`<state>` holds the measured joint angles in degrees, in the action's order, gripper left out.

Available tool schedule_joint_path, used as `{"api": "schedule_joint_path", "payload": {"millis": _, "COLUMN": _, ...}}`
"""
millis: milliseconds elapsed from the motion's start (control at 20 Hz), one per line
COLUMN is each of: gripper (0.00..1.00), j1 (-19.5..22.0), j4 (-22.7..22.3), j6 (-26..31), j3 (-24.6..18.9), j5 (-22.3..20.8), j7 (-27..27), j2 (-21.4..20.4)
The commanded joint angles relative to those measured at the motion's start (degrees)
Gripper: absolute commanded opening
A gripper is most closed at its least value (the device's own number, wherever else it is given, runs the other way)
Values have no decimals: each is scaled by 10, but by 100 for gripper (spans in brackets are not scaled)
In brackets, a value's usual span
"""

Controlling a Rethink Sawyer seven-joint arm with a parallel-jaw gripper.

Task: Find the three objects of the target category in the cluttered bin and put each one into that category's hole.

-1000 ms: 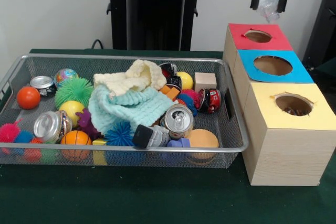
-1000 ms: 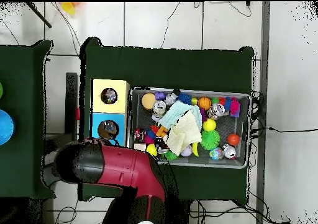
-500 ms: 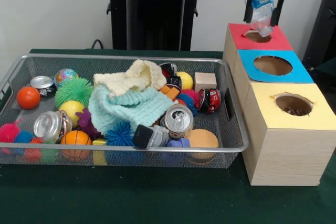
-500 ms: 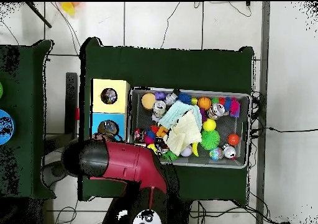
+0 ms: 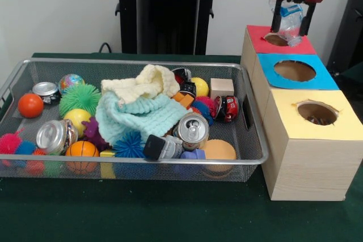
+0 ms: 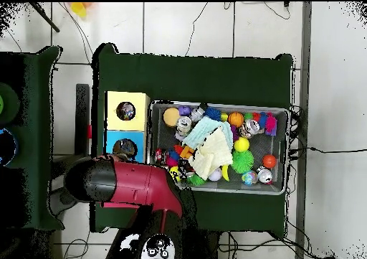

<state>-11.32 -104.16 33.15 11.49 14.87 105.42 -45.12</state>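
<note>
Crumpled clear plastic bottle (image 5: 291,20), blue label, hangs tilted between gripper (image 5: 292,22) fingers, directly above red box (image 5: 281,39) hole. Lower end just over hole rim; contact cannot be determined.

**Non-Task Items in View**

Front view: a green table cover (image 5: 170,219) fills the 6 o'clock area. A black stand (image 5: 167,15) rises at 12 o'clock against a white wall (image 5: 57,9). A black cable (image 5: 105,46) loops just beside the stand's base, at its 8 o'clock. A dark panel (image 5: 353,26) occupies the 3 o'clock edge.

Overhead view: a tiled floor (image 6: 186,26) surrounds the table. Thin floor cables (image 6: 337,152) run at 3 o'clock. A second green table (image 6: 32,77) stands at 9 o'clock, carrying a green disc (image 6: 7,102) and a blue disc (image 6: 6,147).
</note>
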Motion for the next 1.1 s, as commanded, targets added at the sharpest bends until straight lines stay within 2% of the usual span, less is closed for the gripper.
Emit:
{"api": "schedule_joint_path", "payload": {"millis": 50, "gripper": 0, "j1": 5, "j4": 19, "j6": -57, "j3": -28, "j5": 14, "j7": 122, "j2": 31}}
{"api": "schedule_joint_path", "payload": {"millis": 250, "gripper": 0, "j1": 3, "j4": 27, "j6": -67, "j3": -25, "j5": 10, "j7": 120, "j2": 48}}
{"api": "schedule_joint_path", "payload": {"millis": 550, "gripper": 0, "j1": 16, "j4": 17, "j6": -120, "j3": -42, "j5": 13, "j7": 111, "j2": 77}}
{"api": "schedule_joint_path", "payload": {"millis": 1100, "gripper": 0, "j1": 5, "j4": 12, "j6": -106, "j3": -31, "j5": 17, "j7": 113, "j2": 67}}
